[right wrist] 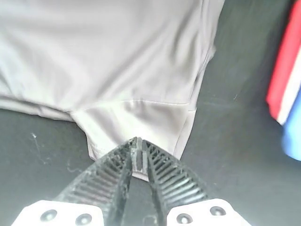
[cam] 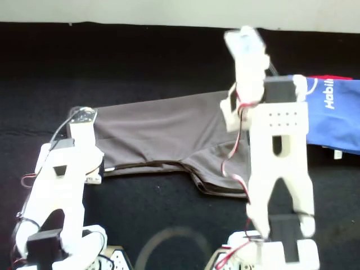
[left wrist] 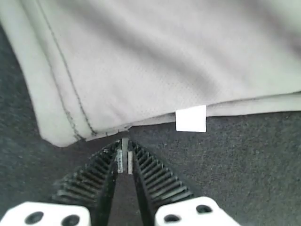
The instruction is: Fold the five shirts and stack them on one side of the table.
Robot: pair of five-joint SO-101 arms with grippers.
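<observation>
A grey shirt [cam: 163, 132] lies spread across the middle of the dark table, one sleeve [cam: 219, 177] pointing toward the arms. My left gripper [left wrist: 124, 155] sits at the shirt's left hem corner [left wrist: 61, 127], fingers shut with nothing between the tips; it is at the cloth's left edge in the high view [cam: 81, 117]. A small white tag [left wrist: 191, 118] sticks out from the hem. My right gripper [right wrist: 137, 151] is over the grey sleeve [right wrist: 136, 117], shut, with nothing between its fingers.
A blue shirt with red and white cloth under it lies at the table's right edge, close to the right arm [cam: 278, 146], and appears beside the sleeve [right wrist: 289, 70]. Bare black table [cam: 152, 214] lies in front of the grey shirt.
</observation>
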